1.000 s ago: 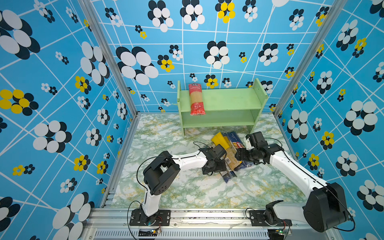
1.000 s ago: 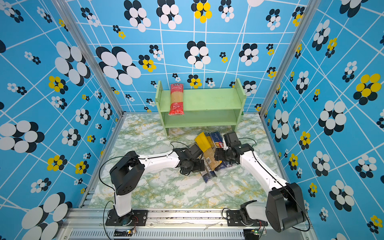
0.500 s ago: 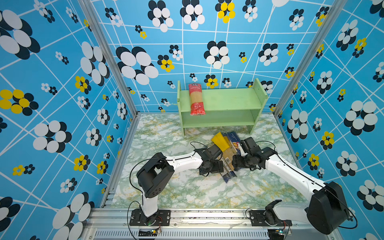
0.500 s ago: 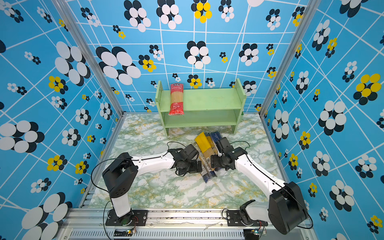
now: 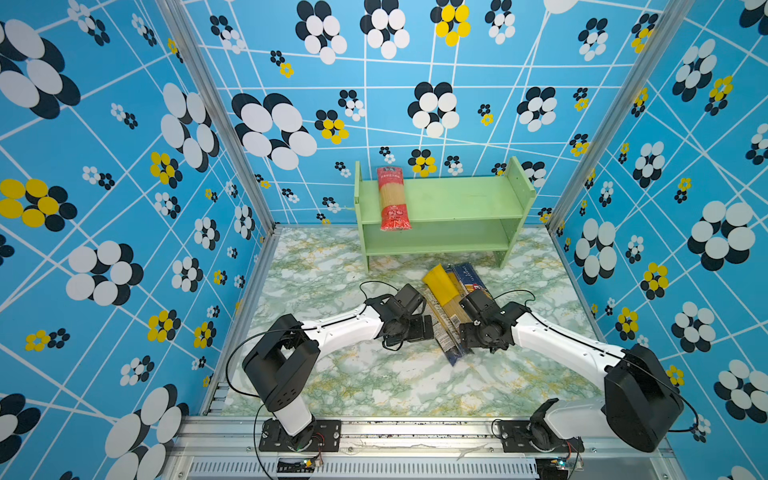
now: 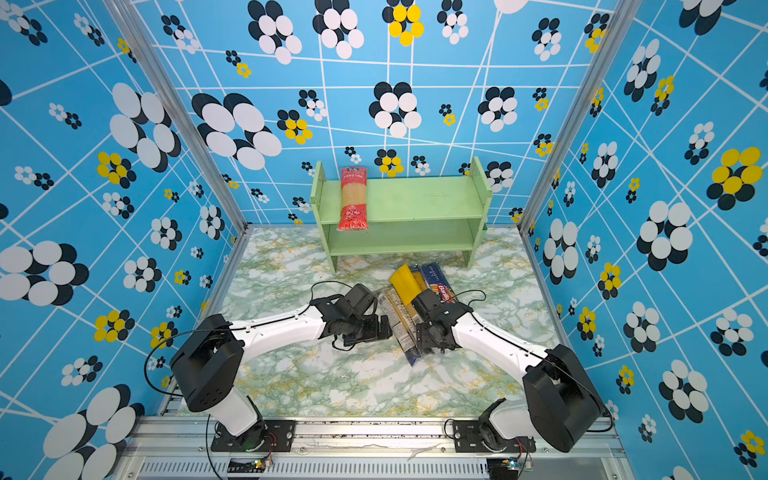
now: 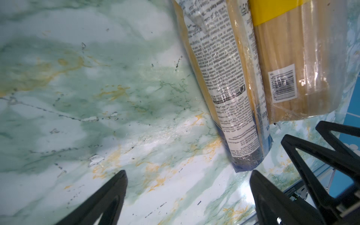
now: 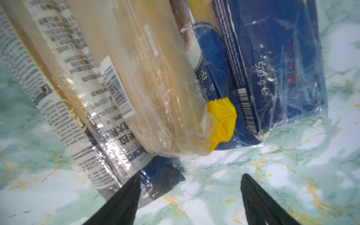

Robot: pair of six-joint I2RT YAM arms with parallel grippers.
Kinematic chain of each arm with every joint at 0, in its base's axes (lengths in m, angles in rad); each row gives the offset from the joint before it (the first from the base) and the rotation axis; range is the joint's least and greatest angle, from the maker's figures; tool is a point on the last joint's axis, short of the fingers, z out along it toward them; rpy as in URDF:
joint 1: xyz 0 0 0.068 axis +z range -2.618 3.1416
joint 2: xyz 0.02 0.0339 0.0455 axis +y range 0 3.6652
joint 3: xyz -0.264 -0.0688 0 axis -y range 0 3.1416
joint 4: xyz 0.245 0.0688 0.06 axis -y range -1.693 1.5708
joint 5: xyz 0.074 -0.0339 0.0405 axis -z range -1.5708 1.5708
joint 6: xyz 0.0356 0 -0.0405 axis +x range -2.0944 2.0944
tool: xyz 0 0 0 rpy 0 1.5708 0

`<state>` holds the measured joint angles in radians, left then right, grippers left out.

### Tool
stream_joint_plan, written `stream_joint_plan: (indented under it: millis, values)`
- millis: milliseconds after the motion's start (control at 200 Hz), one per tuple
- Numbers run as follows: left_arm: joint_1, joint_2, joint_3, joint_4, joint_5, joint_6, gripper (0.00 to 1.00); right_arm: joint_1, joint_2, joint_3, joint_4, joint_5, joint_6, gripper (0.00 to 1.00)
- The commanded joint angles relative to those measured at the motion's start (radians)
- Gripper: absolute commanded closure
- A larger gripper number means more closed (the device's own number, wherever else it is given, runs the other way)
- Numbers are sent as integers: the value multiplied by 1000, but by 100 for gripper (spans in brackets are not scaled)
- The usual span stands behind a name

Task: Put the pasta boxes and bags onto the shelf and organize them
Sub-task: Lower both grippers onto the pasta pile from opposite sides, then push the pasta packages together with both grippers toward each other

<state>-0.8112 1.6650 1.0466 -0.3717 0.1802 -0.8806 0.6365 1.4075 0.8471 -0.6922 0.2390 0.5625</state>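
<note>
Left and right jaws stand open, flanking the pasta packs (image 5: 445, 307) on the table.

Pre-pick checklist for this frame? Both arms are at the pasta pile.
1. The left gripper open and empty: ok.
2. The right gripper open and empty: ok.
3. Room on the shelf: ok. The top tier is bare beside the red bag, and the lower tier is bare.
4. The red bag fully seated: not ok. Its near end overhangs the front edge.
5. One pack free to grab alone: not ok. The yellow-topped bag lies on others in the pile.
6. The right fingers clear of the blue-ended bag: cannot tell.
</note>
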Motion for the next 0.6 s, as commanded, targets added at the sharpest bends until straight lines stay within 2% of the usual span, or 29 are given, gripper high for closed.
stream_joint_plan:
  millis: [0,295,595]
  values:
    - [27,-46,-37,20,23,28,1,25,56,34,-41,95,55,17]
    - [61,-78,-80,33,35,38,1,32,139,79,-88,188,122,17]
    - [71,-79,-92,41,41,35,1,69,237,111,-61,169,119,17]
